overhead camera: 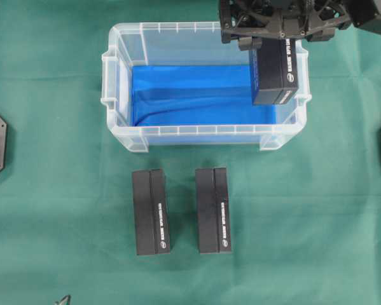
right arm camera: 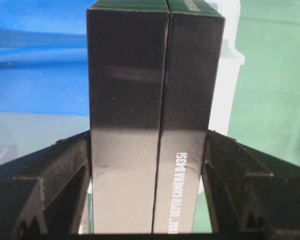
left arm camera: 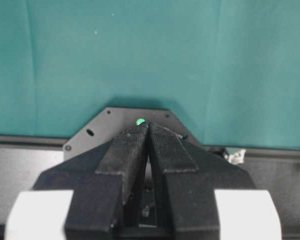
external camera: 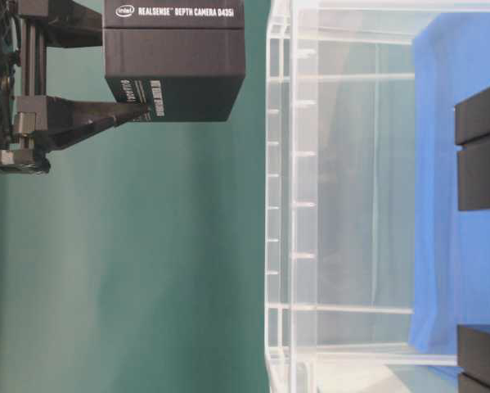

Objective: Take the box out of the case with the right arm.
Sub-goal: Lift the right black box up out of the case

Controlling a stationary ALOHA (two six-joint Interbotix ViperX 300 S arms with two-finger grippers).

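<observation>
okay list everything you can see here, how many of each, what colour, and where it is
case: one, clear plastic with blue lining, upper middle of the cloth
held box: one, black, lifted above the case's right end
boxes on the cloth: two, black, side by side in front of the case
table cloth: one, green, under everything
right gripper: one, black, closed on the held box
left gripper: one, black with white fittings, shut, at the table edge
</observation>
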